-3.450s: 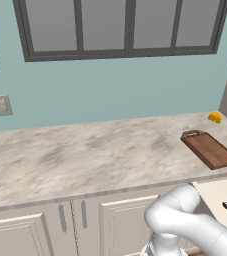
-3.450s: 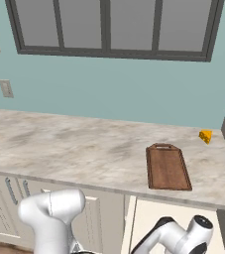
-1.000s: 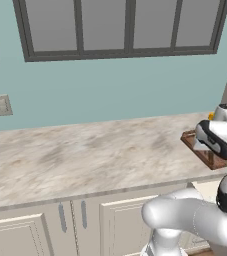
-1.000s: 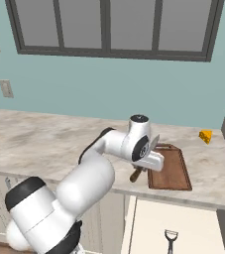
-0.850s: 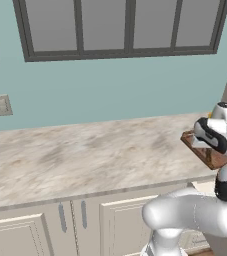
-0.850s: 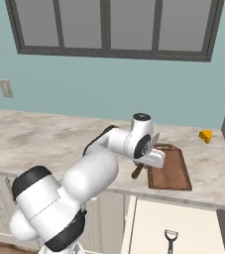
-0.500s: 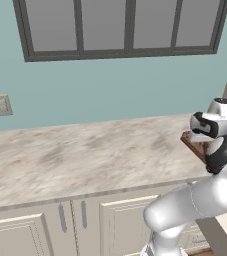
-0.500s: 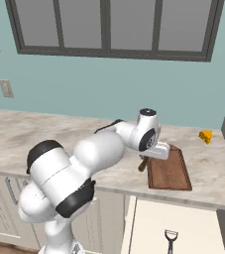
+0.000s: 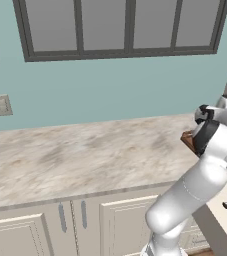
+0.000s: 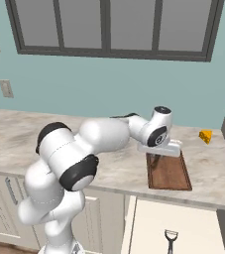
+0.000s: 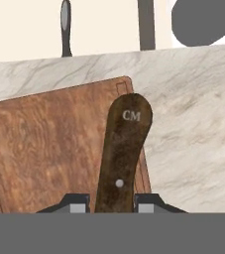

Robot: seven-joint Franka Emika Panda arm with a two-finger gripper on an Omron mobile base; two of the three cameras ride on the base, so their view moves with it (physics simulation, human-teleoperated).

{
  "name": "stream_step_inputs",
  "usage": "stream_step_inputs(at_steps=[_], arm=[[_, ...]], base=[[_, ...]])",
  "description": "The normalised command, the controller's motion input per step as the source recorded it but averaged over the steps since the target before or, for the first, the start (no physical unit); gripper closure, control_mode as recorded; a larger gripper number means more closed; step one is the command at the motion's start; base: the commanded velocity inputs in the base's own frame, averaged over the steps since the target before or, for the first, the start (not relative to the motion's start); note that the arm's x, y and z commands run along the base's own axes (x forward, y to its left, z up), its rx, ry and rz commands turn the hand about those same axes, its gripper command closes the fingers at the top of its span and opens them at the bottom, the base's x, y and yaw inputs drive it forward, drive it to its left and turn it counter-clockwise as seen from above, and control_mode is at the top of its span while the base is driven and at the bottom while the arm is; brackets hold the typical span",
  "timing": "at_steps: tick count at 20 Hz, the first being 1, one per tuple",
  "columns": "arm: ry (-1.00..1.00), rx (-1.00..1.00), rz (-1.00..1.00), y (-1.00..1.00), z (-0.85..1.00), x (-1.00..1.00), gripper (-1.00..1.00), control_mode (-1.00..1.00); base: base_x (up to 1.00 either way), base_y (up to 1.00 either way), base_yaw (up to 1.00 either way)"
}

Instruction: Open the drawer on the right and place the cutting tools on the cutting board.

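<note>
Even, soft, shadowless rendered light

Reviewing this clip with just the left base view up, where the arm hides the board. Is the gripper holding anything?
Observer: Yes. In the hand view the gripper is shut on the knife, by its dark brown handle.
Operator: Is it over the board yet?
Observer: In the right base view the gripper hangs above the far end of the cutting board; the knife is not set down yet.
Operator: And the other tool?
Observer: The peeler lies in the open drawer below the counter edge.
Operator: Anything else near the board?
Observer: A small yellow object sits on the counter beyond the board, apart from it.
</note>
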Motion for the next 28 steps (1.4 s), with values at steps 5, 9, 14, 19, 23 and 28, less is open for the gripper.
stream_step_inputs(at_steps=[5,9,14,19,23,28], arm=[[0.00,-0.02,0.00,0.00,-0.09,0.00,1.00,-1.00],[0.00,-0.06,0.01,-0.05,-0.28,0.00,1.00,-1.00],[0.00,-0.09,0.03,-0.22,-0.40,-0.03,1.00,-1.00],[0.00,-0.02,0.04,-0.18,-0.24,0.00,1.00,-1.00],[0.00,0.00,0.03,-0.16,-0.11,0.09,1.00,-1.00],[0.00,0.00,0.01,-0.01,-0.01,0.26,-1.00,-1.00]], base=[[0.00,0.00,0.00],[0.00,0.00,0.00],[0.00,0.00,0.00],[0.00,0.00,0.00],[0.00,0.00,0.00],[0.00,0.00,0.00]])
